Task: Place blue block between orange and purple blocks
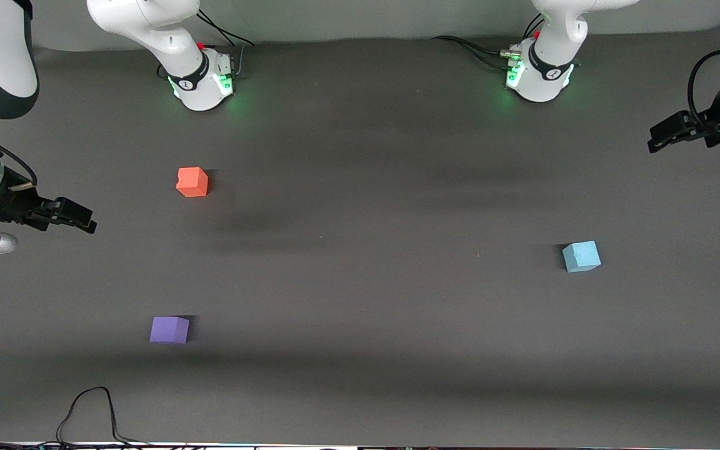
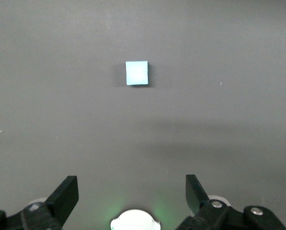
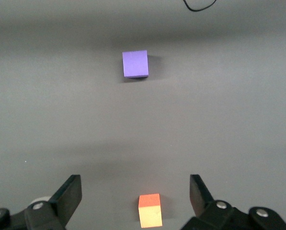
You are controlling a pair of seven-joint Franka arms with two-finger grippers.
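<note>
A dark grey table (image 1: pixel 360 300) seen from above, with three small foam cubes on it and no containers of any kind — no bowl, tray or box.

The blue block (image 1: pixel 581 257) sits alone toward the left arm's end of the table, well apart from the other two. The orange block (image 1: pixel 192 182) and the purple block (image 1: pixel 169 329) both lie toward the right arm's end, the purple one nearer the front camera, with bare table between them — the spot where the blue block belongs.

The left gripper (image 1: pixel 666 134) hangs in the air at the left arm's end of the table; in the left wrist view its fingers are spread wide and empty, with the blue block (image 2: pixel 137 73) ahead of them on the table. The right gripper (image 1: pixel 75 215) hangs at the right arm's end, fingers likewise spread with nothing between them; its wrist view shows the orange block (image 3: pixel 150 210) and the purple block (image 3: pixel 135 63).

The blue block looks matte, light and somewhat squashy, so it should not slip. A gentle pinch on two opposite flat sides, about mid-height, seems the best hold.
</note>
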